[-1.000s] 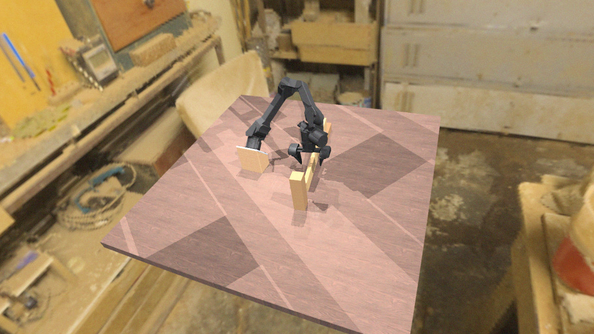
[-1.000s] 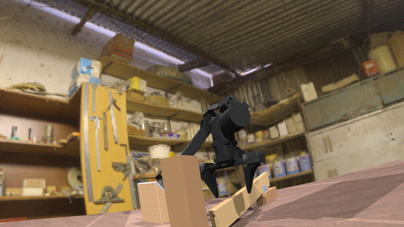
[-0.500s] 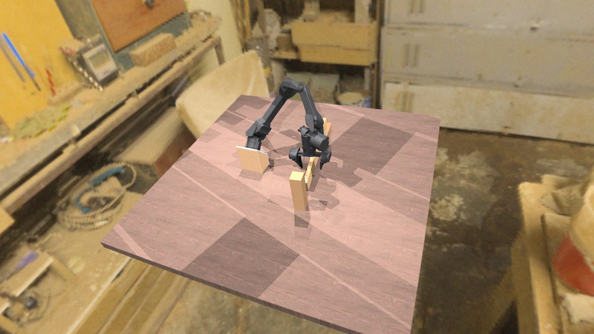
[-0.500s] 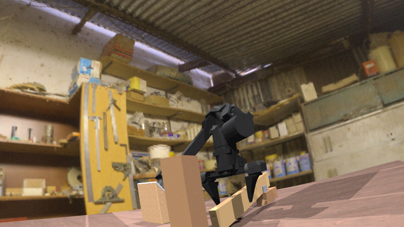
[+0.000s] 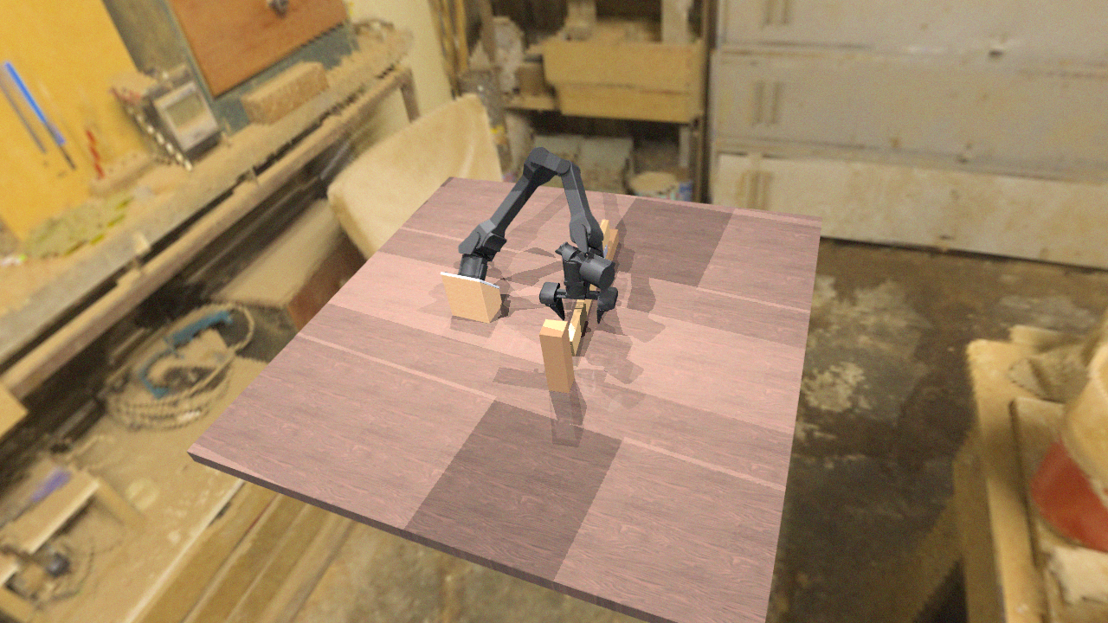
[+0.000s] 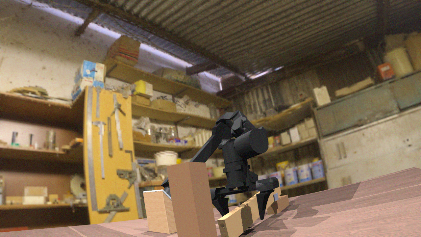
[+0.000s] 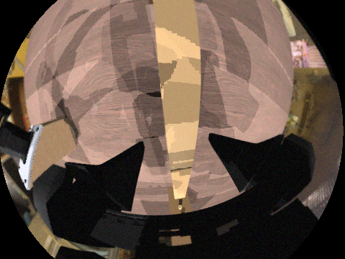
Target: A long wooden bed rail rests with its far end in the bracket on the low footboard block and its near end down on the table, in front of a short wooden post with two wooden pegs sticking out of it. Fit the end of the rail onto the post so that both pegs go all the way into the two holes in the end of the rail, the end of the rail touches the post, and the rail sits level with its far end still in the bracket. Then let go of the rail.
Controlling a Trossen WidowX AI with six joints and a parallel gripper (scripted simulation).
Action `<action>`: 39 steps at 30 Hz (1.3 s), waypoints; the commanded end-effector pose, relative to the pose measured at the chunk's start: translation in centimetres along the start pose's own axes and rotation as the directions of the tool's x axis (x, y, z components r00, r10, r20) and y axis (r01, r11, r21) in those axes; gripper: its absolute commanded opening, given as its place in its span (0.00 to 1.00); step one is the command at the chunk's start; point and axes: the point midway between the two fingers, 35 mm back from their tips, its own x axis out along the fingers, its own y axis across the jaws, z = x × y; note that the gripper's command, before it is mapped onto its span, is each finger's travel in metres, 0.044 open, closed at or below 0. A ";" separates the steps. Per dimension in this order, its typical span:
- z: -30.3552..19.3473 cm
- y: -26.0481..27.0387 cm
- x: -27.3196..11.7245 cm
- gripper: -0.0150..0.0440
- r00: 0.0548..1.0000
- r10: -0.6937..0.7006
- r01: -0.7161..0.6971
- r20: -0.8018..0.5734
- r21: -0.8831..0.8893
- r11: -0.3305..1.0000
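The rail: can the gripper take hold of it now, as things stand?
Probably yes. The open gripper straddles the rail, one finger on each side, with nothing between them and the wood. The post stands apart.
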 end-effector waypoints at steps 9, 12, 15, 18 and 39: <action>0.0 0.3 0.6 0.60 1.000 0.005 -0.005 0.007 0.010 1.000; 0.0 0.3 0.6 0.47 1.000 0.005 -0.005 0.007 0.010 1.000; 0.0 0.3 0.6 0.33 1.000 0.005 -0.005 0.007 0.010 1.000; 0.0 0.3 0.6 0.30 1.000 0.005 -0.005 0.007 0.010 1.000; 0.0 0.3 0.3 0.25 1.000 0.005 -0.005 0.007 0.010 1.000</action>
